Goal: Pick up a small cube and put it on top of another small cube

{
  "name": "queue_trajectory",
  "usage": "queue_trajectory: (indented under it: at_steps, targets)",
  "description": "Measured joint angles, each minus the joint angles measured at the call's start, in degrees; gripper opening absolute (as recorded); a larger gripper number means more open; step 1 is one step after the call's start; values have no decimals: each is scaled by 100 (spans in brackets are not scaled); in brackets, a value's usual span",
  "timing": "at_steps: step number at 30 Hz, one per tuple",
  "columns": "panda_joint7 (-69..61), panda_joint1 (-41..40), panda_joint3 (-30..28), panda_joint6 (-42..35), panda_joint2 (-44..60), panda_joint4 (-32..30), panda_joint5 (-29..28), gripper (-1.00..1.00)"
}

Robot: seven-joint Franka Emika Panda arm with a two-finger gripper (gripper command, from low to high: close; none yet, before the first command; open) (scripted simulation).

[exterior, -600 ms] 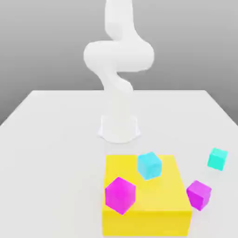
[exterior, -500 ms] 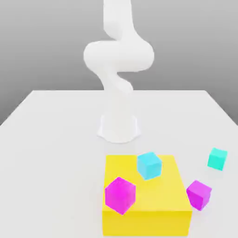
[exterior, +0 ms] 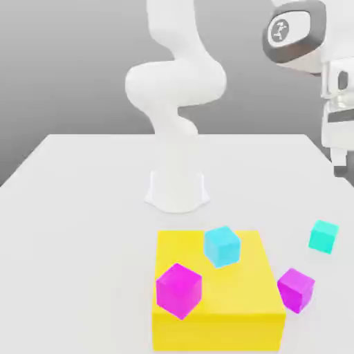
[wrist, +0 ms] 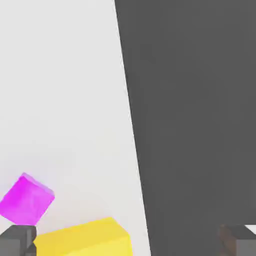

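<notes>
- The flat white desk [exterior: 83, 228] lies broad and bare on the exterior view's left, from the arm's base out to that edge.
- The white robot arm [exterior: 173, 90] rises from a round base at the middle of the desk, well back from the blocks.
- A large yellow rectangular block [exterior: 235, 304] sits at the near edge, in front of the base. Its long axis runs from front to back.
- A magenta cube [exterior: 179, 290] rests on the yellow block's near left corner, turned so that an edge faces the camera.
- A lighter sky-blue cube [exterior: 222, 245] sits on the yellow block's far side, also tilted off square.
- A second magenta cube [exterior: 296, 290] stands on the desk just beside the yellow block's right side; whether they touch I cannot tell.
- The small plain teal cube [exterior: 323, 236] lies on the desk to the exterior view's right, near that edge and apart from every other block. It is plain, much smaller than the yellow block. As a cube it has no long axis; it sits turned slightly, a corner towards the camera.
- Open desk surrounds the teal cube on all sides.
- The gripper [exterior: 339, 162] hangs high above the teal cube at the exterior view's right. Its jaws are spread wide and hold nothing; in the hand view the dark fingertips [wrist: 17, 240] stand far apart.
</notes>
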Motion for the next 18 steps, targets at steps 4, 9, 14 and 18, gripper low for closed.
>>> queue_trajectory:
  at_steps: [4,9,14,18]
  targets:
    - [-1184,567,291,397,642,-314,81,0]
    - [-2914,1167,736,913,1367,-718,533,0]
    - [-2962,1316,626,1407,2021,-692,162,0]
    - [-2555,1745,76,1808,2554,-576,-392,0]
